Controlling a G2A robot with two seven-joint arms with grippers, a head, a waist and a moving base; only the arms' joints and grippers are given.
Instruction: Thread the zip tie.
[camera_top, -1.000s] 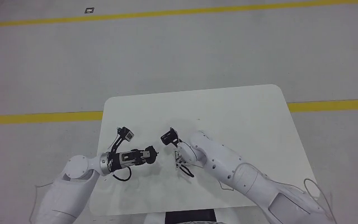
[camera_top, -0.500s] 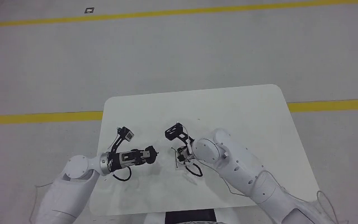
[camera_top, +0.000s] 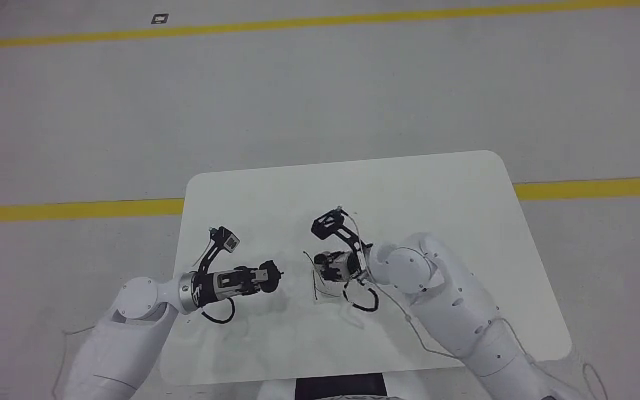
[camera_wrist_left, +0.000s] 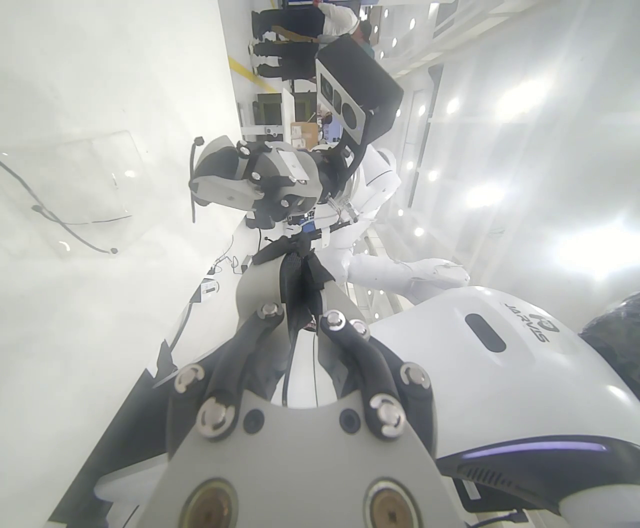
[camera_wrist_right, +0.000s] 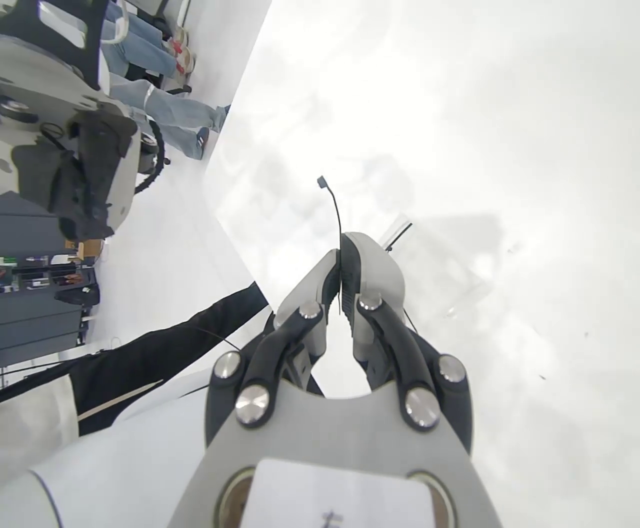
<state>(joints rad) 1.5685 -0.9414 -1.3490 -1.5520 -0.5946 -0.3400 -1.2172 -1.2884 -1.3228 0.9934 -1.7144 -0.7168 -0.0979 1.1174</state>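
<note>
Black zip tie (camera_wrist_right: 334, 210) is pinched between the pressed-together fingers of the right gripper (camera_wrist_right: 342, 250), with its head (camera_wrist_right: 321, 182) clear beyond the tips, above the table (camera_top: 450, 190). Left gripper (camera_wrist_left: 295, 250) faces it, near but apart, fingers closed; contents cannot be made out. Assessment: alignment step in hand, threading not done. Next move calls for fine closing of that gap, tail lined to head.

A thin black zip tie (camera_wrist_right: 334, 210) is clamped between the closed fingertips of the right gripper (camera_wrist_right: 342, 250). Its straight strap sticks out past the fingertips and ends in a small square head, while the other end runs back between the fingers.
</note>
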